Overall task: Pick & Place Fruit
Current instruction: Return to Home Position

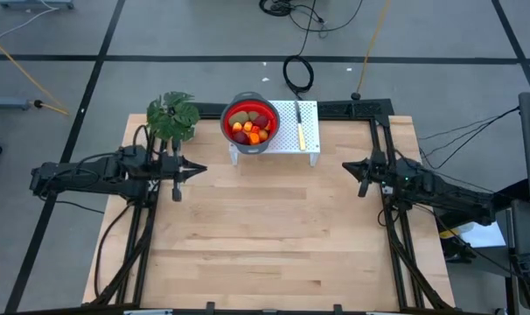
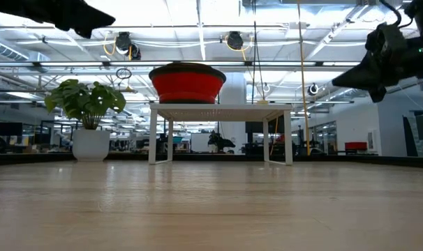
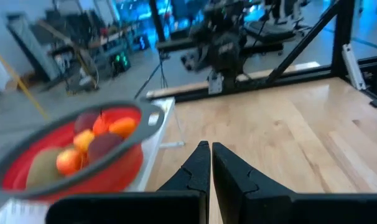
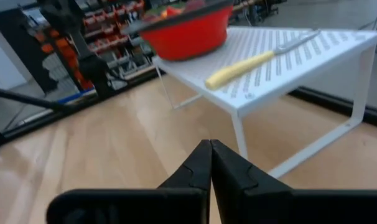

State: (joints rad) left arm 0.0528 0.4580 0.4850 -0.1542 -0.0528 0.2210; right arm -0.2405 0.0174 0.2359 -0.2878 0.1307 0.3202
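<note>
Several toy fruits point(image 1: 248, 127), olive-brown, dark red and orange, lie in a red bowl with a grey rim point(image 1: 233, 111). The bowl stands on a white perforated rack point(image 1: 310, 131) at the table's far middle. The fruits also show in the left wrist view point(image 3: 83, 144). My left gripper point(image 1: 201, 168) is shut and empty, held above the table left of the rack, pointing right. My right gripper point(image 1: 345, 165) is shut and empty, above the table right of the rack, pointing left. Their shut fingers show in the wrist views point(image 3: 210, 163) point(image 4: 210, 160).
A pale-handled knife point(image 1: 300, 124) lies on the rack beside the bowl. A leafy green plant point(image 1: 172, 115) in a white pot point(image 2: 90, 145) stands at the table's far left. Bare wooden tabletop point(image 1: 265, 236) spreads toward the near edge.
</note>
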